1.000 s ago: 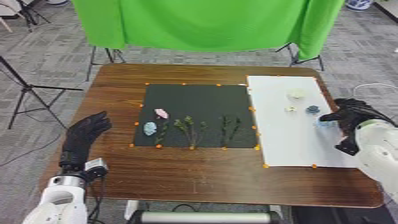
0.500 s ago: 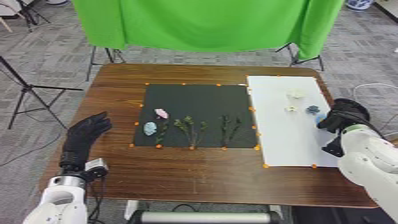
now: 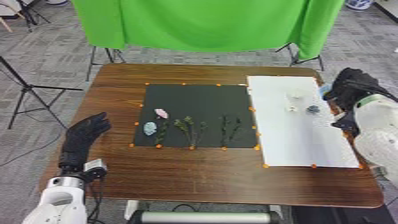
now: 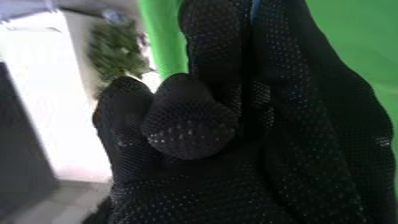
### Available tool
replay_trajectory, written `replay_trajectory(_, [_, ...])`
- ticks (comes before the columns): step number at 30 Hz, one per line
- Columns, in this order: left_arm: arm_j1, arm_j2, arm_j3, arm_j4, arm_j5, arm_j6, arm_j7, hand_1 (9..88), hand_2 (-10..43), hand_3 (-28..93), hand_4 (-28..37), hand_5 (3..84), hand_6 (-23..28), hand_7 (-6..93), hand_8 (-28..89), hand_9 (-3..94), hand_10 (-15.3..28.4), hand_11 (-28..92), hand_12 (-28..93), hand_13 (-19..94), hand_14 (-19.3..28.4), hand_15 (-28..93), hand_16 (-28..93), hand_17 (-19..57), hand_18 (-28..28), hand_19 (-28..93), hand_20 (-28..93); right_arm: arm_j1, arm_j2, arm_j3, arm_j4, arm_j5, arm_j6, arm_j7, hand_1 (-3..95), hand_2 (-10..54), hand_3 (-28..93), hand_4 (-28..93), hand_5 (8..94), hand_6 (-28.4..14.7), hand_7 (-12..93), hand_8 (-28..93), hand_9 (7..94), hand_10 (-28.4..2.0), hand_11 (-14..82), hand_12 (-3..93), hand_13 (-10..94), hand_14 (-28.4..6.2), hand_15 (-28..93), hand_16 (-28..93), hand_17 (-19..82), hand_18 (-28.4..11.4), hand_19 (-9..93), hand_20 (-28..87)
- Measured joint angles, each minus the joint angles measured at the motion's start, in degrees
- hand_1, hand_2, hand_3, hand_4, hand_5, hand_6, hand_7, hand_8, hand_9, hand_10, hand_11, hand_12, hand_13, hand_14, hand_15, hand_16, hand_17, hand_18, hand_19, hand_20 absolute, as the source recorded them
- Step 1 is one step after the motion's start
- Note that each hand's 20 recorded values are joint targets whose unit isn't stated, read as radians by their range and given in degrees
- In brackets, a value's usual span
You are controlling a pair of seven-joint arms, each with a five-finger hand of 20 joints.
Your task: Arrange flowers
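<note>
My right hand (image 3: 353, 86) is over the far right edge of the white sheet (image 3: 289, 142), closed round a light blue flower (image 3: 326, 90) that peeks out at its left side. In the right wrist view, my right hand (image 4: 213, 125) has a thin blue sliver between its fingers. A cream flower (image 3: 296, 94), a small white flower (image 3: 291, 108) and a dark blue flower (image 3: 313, 109) lie on the sheet. The dark mat (image 3: 195, 92) holds a pink flower (image 3: 161, 113), a pale blue one (image 3: 149, 128) and several green stems (image 3: 188, 131). My left hand (image 3: 88, 131) is open at the table's left edge.
Orange markers line the mat and the sheet on the brown table (image 3: 187, 175). A green cloth (image 3: 209, 25) hangs behind the table's far edge. A black stand (image 3: 28, 85) is on the floor to the left.
My right hand has risen and moved away toward the far right with the light blue flower, which was low over the sheet before. My left hand has kept still.
</note>
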Motion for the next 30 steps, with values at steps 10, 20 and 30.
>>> replay_trajectory(10, [0.14, 0.07, -0.14, -0.18, -0.03, 0.07, 0.05, 21.4, -5.9, 72, -28.3, 50.2, 1.6, 17.8, -9, 48.2, 12.8, 19, 11, 38, 16.6, 25, 1, 5.9, 13.5, 11, 20, 30.12, -6.92, -27.46, 8.65, 16.26, -9.07, -7.72, 56.0, -9.5, 63, -17, 81.1, -1.0, 24, 12, 88.9, -10.3, 29.6, 32.9, 89, -3.9, 64, 35, 63, -14.8, 93, 56])
replay_trajectory(20, [-0.43, 0.30, 0.50, -0.09, -0.03, 0.08, 0.06, 21.3, -5.9, 72, -28.3, 50.2, 1.6, 17.8, -9, 48.3, 12.8, 19, 11, 38, 16.7, 25, 1, 5.9, 13.5, 11, 20, 47.58, -24.81, -47.41, 19.50, 16.52, -18.08, -8.40, 55.8, -9.5, 63, -18, 80.8, -0.9, 24, 12, 88.3, -10.8, 29.6, 32.3, 89, -4.1, 64, 35, 62, -14.8, 93, 56])
replay_trajectory(30, [-0.98, 0.48, 0.79, 0.01, -0.03, 0.03, 0.00, 21.2, -5.8, 72, -28.2, 50.3, 1.7, 17.6, -9, 48.3, 12.8, 19, 11, 38, 16.7, 25, 1, 6.0, 13.5, 11, 20, 48.48, -36.73, -49.62, 21.20, 14.46, -21.15, -9.05, 54.8, -9.5, 64, -18, 80.4, -0.6, 25, 12, 88.0, -11.0, 29.9, 31.7, 88, -4.0, 64, 35, 62, -14.9, 93, 56])
